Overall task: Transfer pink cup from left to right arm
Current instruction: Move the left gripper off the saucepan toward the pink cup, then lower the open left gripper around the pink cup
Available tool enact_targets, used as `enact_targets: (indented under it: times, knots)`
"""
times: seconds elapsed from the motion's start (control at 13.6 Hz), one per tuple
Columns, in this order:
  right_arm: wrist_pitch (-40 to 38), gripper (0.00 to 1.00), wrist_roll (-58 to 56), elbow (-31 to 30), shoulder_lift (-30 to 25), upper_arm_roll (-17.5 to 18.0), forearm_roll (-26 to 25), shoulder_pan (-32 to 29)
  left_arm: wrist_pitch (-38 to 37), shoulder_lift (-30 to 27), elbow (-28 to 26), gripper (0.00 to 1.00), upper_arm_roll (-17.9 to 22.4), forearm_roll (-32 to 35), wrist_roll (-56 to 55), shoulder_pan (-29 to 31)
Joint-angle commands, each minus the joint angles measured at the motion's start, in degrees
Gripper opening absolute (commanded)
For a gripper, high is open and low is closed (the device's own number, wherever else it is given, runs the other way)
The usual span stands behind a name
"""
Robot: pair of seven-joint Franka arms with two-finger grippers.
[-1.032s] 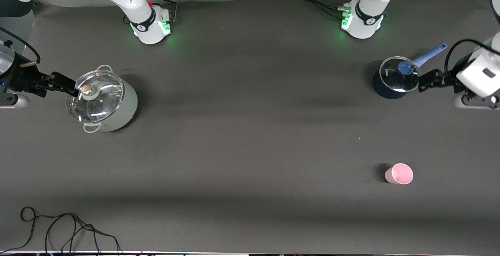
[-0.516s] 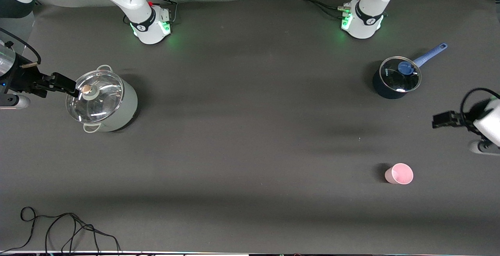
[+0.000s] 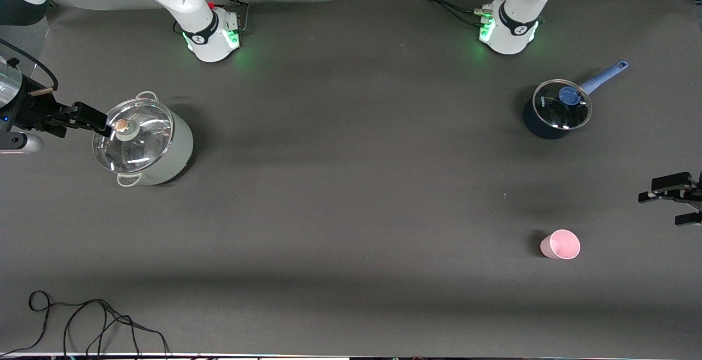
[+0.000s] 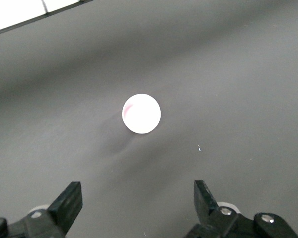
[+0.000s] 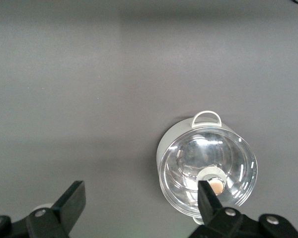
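The pink cup (image 3: 560, 244) (smooth, tapered plastic) is standing upright on the dark matte table (image 3: 351, 195), nothing crowding it. The left gripper (image 3: 666, 203) is hovering nearby, jaws spread. The right gripper (image 3: 82, 120) is waiting, open, over the glass-lidded grey pot (image 3: 143, 141).

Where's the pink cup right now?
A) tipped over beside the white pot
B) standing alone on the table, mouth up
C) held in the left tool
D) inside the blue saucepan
B: the pink cup stands upright on the table, untouched; the left tool is open up in the air off to its side, and the right tool waits open by the white pot.
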Motion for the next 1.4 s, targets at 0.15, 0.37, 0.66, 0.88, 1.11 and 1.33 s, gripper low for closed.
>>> enact_targets:
  times: [0.15,0.37,0.66,0.88,1.11,1.33]
  knots:
    - [-0.8,1.0,1.1,1.0,0.2,-0.4,0.0,0.6,2.0,10.5,0.9,1.0,-0.5,-14.8,25.9,6.0]
    - [-0.8,1.0,1.1,1.0,0.2,-0.4,0.0,0.6,5.6,13.7,-4.5,1.0,-0.5,-23.9,45.6,8.1]
    - [-0.8,1.0,1.1,0.9,0.2,-0.4,0.0,0.6,5.9,20.2,-5.8,1.0,-0.5,-35.7,66.1,10.6]
    - [-0.8,1.0,1.1,0.9,0.2,-0.4,0.0,0.6,4.6,24.7,-5.8,1.0,-0.9,-41.8,75.5,12.4]
    - [-0.8,1.0,1.1,0.9,0.1,-0.4,0.0,0.5,2.5,26.2,-6.5,1.0,-1.5,-45.2,78.7,12.4]
    - [-0.8,1.0,1.1,0.9,0.2,-0.4,0.0,0.6,2.5,26.3,-9.2,1.0,-2.1,-51.3,85.1,12.4]
